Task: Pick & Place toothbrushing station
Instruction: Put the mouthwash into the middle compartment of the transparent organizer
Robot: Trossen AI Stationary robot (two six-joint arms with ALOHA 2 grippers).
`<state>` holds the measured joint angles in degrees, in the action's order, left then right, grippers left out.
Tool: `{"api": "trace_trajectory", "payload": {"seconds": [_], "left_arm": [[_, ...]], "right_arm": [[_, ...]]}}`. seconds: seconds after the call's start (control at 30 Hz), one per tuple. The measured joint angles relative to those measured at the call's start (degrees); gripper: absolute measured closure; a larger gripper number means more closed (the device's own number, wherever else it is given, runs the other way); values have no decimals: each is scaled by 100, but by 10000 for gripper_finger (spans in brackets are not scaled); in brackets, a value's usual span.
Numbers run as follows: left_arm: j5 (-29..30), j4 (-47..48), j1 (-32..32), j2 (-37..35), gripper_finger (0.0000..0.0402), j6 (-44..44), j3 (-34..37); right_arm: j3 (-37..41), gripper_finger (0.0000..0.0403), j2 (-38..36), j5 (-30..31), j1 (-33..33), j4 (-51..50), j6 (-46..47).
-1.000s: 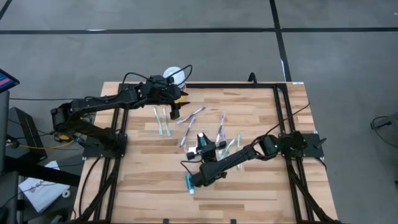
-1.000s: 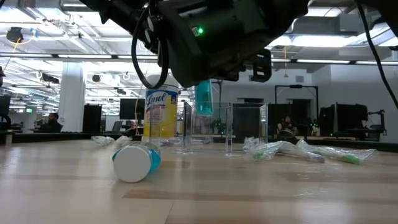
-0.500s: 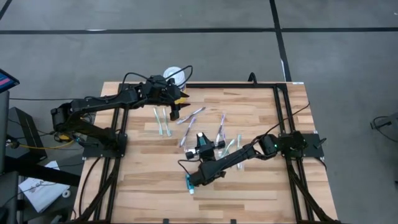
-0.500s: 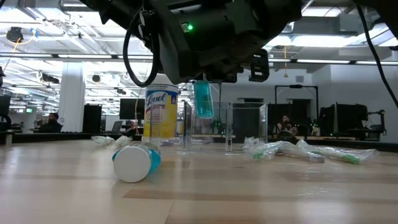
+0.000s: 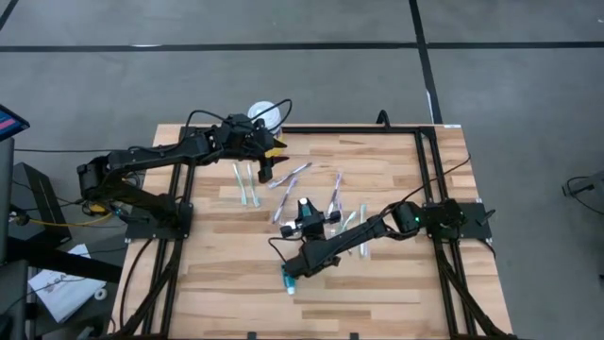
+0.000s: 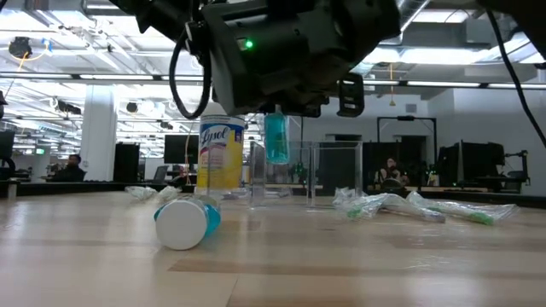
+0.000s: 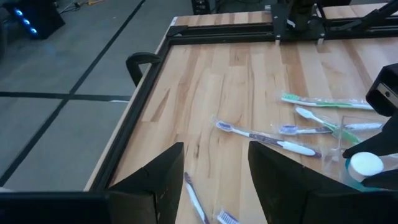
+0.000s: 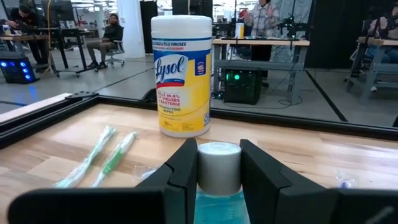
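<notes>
My right gripper points level toward the far edge, shut on a blue toothpaste tube held above the table's middle. A second blue tube lies on its side nearer the front edge, its white cap facing the low camera. Several thin wrapped toothbrushes lie flat and scattered across the middle, and they also show in the low view. My left gripper hangs open and empty above the far left toothbrushes. I cannot make out the clear cup for sure. My right gripper pinches the tube's white cap end between its two fingers, one finger on each side. The fingers come level from the near side. The tube hangs upright below them, cap up, its blue body clear of the table.
A yellow and white Lysol canister stands at the far edge, ahead of my right gripper. A clear-walled thing stands behind the held tube. A black frame rail runs along the table's edges. People sit in the room beyond.
My right gripper has gone a little toward the table's far edge with the tube, which stays hanging upright and clear of the table.
</notes>
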<state>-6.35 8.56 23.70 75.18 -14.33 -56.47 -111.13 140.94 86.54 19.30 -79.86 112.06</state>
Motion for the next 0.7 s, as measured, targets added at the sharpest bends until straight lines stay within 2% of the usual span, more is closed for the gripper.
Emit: {"api": "trace_trajectory", "payload": {"seconds": [0.13, 0.57, 0.7], "left_arm": [[4, -2, 0, 0, 229, 0, 0], [-63, -7, 0, 0, 229, 107, 0], [-72, -7, 0, 0, 229, 151, 0]], "right_arm": [[2, 322, 0, -173, -50, 276, -432], [7, 322, -4, -426, -18, 331, -422], [251, 322, -11, -491, -6, 770, -549]]}}
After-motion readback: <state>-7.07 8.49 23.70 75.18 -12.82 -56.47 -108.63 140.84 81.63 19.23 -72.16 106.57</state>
